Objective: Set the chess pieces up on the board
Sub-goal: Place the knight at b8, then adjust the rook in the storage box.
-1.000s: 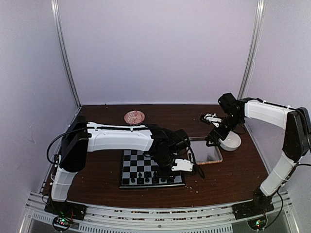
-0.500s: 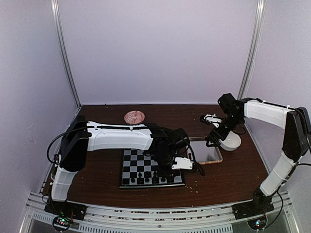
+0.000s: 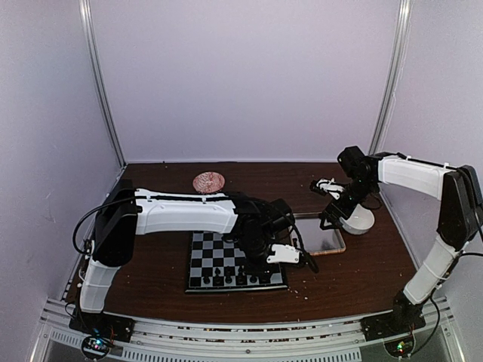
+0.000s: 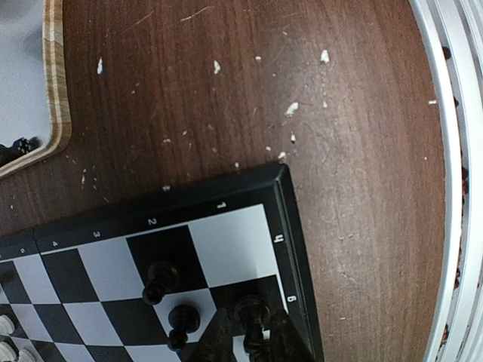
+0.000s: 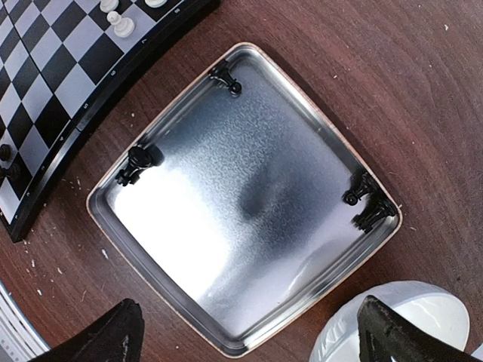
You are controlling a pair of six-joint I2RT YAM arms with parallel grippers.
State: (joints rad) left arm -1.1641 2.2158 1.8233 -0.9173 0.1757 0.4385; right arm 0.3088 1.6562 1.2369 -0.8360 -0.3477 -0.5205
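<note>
Left hand [image 4: 247, 343] flanks a black piece [image 4: 253, 318]; only its wrist view shows this.

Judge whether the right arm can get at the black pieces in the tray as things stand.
Probably yes: the right gripper hangs above the tray, jaws wide open, nothing between. The black pieces hug its wall, which may hamper gripping.

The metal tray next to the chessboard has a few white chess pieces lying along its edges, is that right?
No. The right wrist view shows the few chess pieces lying along the edges of the metal tray are black, not white. The tray does sit next to the chessboard.
</note>
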